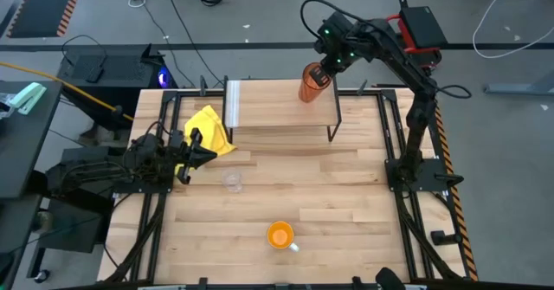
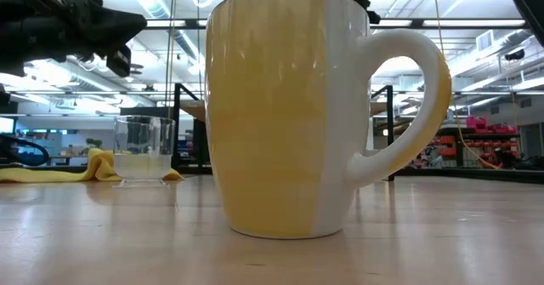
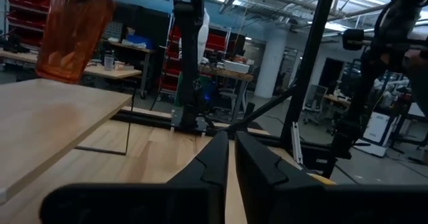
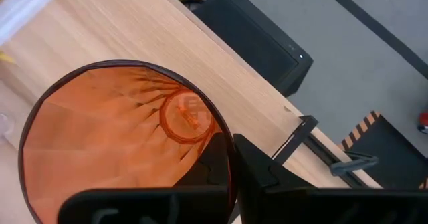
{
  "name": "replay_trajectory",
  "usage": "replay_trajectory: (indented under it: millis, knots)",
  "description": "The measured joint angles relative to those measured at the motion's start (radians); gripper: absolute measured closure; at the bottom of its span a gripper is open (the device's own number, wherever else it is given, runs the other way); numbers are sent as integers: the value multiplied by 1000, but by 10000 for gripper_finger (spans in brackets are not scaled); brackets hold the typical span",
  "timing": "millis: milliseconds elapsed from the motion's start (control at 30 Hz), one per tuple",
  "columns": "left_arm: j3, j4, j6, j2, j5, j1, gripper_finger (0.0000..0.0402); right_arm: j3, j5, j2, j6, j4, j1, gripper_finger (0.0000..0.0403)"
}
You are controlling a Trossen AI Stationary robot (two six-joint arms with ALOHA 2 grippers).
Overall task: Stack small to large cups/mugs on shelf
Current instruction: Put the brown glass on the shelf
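The amber tumbler (image 1: 312,82) is tilted over the far right part of the shelf (image 1: 281,121), a light-wood board on black legs with a pale strip (image 1: 232,104) at its left end. My right gripper (image 1: 325,69) is shut on the tumbler. The left wrist view shows the tumbler (image 3: 70,33) close above the board (image 3: 47,130). The clear glass cup (image 1: 232,180) and the orange mug (image 1: 280,235) stand upright on the tabletop, untouched. My left gripper (image 1: 192,147) waits shut at the table's left, beside the yellow cloth. My right gripper (image 4: 231,164) holds the tumbler by its rim (image 4: 226,140), one finger inside the tumbler and one outside. The fingers come from above and from the far right side. The tumbler hangs tilted below them; whether its base (image 3: 60,73) touches the shelf I cannot tell.
A yellow cloth (image 1: 210,130) lies on the table by the shelf's left end, under my left gripper. The mug (image 2: 289,106) stands near the table's near edge, the glass cup (image 2: 143,149) left of centre. Bare wood lies between them and the shelf.
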State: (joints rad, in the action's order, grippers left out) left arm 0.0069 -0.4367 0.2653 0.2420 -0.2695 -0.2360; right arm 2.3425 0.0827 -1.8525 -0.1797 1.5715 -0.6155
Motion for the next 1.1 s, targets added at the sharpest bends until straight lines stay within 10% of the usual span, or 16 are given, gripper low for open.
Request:
replay_trajectory:
  millis: [1100]
  knots:
    - [0, -15, 0, 0, 0, 0, 372, -41, -32, 3, 60, 0, -43, 395]
